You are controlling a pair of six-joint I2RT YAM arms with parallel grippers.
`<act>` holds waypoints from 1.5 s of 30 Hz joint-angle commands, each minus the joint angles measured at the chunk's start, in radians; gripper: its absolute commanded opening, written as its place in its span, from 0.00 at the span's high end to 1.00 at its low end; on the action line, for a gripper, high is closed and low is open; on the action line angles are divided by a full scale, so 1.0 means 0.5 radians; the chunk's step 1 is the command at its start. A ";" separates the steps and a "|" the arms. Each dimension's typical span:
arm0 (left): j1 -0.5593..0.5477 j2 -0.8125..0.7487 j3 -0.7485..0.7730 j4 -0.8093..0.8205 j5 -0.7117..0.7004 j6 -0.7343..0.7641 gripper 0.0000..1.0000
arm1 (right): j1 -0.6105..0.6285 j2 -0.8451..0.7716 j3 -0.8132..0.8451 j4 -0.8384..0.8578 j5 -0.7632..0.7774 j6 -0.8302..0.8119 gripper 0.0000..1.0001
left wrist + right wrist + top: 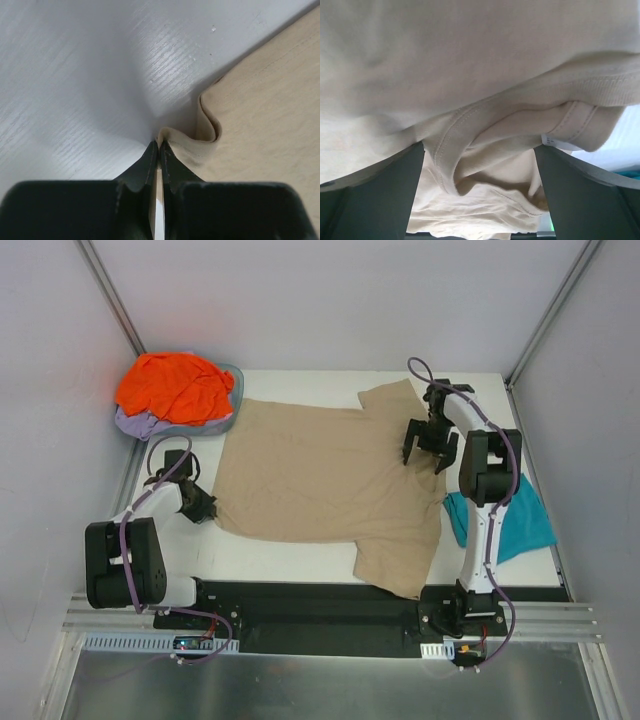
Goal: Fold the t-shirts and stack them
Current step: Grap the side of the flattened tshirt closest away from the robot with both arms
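Note:
The tan t-shirt (320, 475) lies spread flat across the middle of the table, hem to the left and collar to the right. My left gripper (205, 508) is at its left hem, low on the table, and is shut on a pinched fold of the hem (185, 142). My right gripper (423, 455) is open over the collar end, and the collar (485, 125) bunches between its wide-apart fingers (395, 190). The teal t-shirt (515, 520) lies folded flat at the right, partly behind the right arm. The orange t-shirt (175, 385) sits heaped on the lavender one (135, 423).
The orange and lavender shirts rest in a shallow teal-grey basin (237, 390) at the back left corner. White walls enclose the table at the back and on both sides. Bare white tabletop (100, 75) shows left of the tan hem.

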 commanded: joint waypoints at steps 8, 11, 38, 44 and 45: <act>0.006 0.136 0.199 0.005 0.157 0.013 1.00 | -0.178 0.429 0.738 -0.150 -0.337 -0.109 0.02; 0.000 0.130 0.208 0.008 0.200 0.004 1.00 | -0.175 0.387 0.775 -0.147 -0.356 -0.189 0.03; -0.024 -0.643 -0.350 -0.004 0.203 -0.079 1.00 | 1.285 -2.295 -2.139 0.034 0.224 0.584 0.02; -0.021 -0.649 -0.381 -0.007 0.182 -0.091 1.00 | 1.371 -2.050 -2.247 0.322 0.224 0.630 0.24; -0.018 -0.646 -0.381 -0.007 0.182 -0.091 1.00 | 1.359 -2.004 -2.232 0.335 0.224 0.612 0.31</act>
